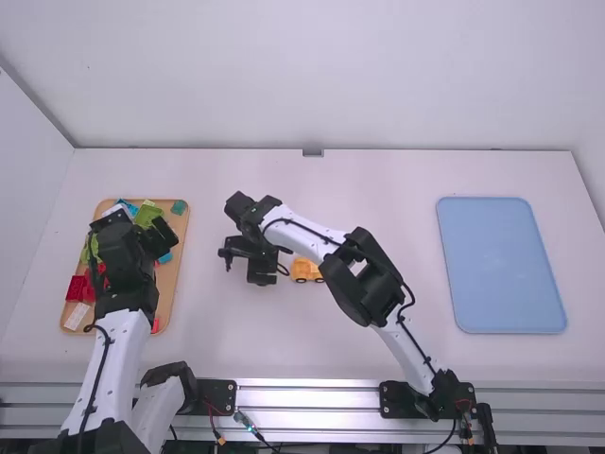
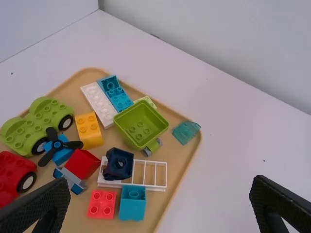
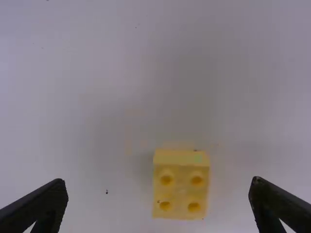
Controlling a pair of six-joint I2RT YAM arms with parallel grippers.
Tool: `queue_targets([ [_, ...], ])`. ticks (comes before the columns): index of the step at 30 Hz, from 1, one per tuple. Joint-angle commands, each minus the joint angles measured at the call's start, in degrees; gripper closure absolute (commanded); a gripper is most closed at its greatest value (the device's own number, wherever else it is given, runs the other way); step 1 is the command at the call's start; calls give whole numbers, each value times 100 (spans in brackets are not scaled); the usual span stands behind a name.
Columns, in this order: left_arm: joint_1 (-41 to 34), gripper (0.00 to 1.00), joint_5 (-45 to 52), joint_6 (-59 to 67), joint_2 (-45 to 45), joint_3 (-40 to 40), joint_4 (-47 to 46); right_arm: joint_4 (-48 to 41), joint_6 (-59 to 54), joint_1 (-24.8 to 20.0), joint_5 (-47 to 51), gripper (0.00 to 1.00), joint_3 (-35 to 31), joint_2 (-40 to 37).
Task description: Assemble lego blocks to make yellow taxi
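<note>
Yellow block (image 3: 181, 185) on table (image 1: 378, 189), between right gripper (image 3: 159, 187)'s open fingers, off-centre; long axis runs across closing line. Left gripper (image 2: 159, 187), also open, sits farther away, over left-side tray (image 2: 174, 145).

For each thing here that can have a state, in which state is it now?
Left gripper, open
Right gripper, open
Tan tray, holding parts
Free yellow block, studs up, ungripped
Tray's yellow block, studs up
Green bin, opening upward
Propeller, mounted on blue block
</note>
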Motion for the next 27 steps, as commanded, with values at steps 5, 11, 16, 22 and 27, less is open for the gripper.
queue_targets([
  [5, -11, 1, 83, -203, 33, -22, -20, -468, -94, -114, -59, 1, 691, 118],
  [11, -11, 1, 728, 514, 33, -24, -11, -789, -221, -446, -710, 1, 1305, 42],
  [16, -11, 1, 2503, 2203, 33, -24, 192, -914, -179, -1021, -1270, 1, 1316, -313],
  [22, -11, 1, 4054, 3464, 33, -24, 120, -546, -199, -1394, -1585, 1, 754, -876],
  [27, -11, 1, 5066, 4260, 411, -22, 319, 1209, 345, -1582, -1414, 2, -1043, -2039],
])
